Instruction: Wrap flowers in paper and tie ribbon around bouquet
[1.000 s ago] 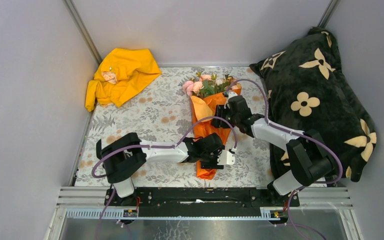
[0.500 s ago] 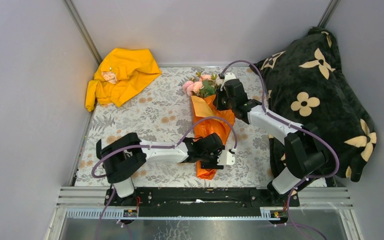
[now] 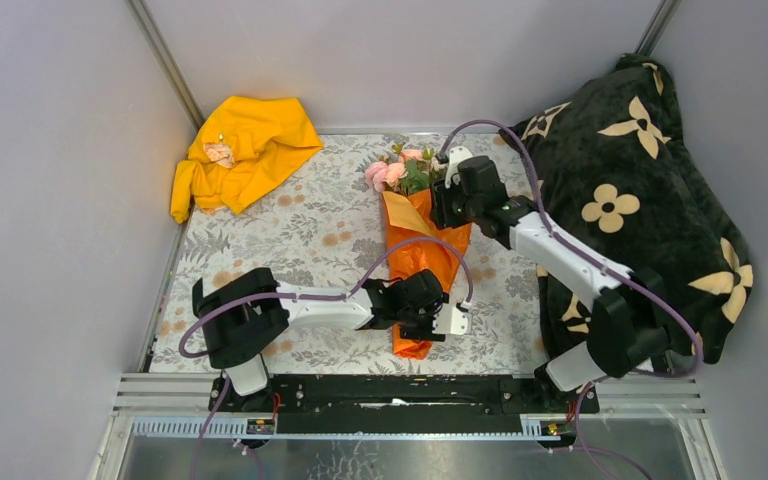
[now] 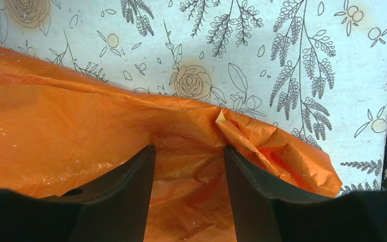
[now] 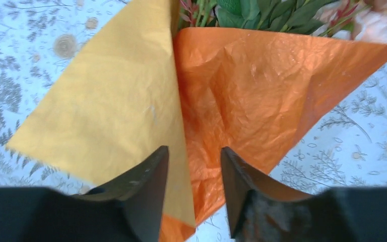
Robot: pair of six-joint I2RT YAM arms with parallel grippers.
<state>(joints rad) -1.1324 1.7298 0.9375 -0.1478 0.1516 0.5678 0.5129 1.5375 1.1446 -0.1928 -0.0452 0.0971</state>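
I see the left gripper [image 4: 189, 166] at the bouquet's [image 3: 418, 255] narrow end — fingers parted astride orange paper [image 4: 80, 136], not clamping. Right gripper [image 5: 194, 171] hovers at its flower end — fingers apart, holding nothing.

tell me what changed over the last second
The right gripper moved away from the robot up the bouquet, from mid-cone to the paper's open top edge beside the flowers; its jaws now stand apart over the paper. The left gripper stayed around the cone's lower end. The bouquet did not shift.
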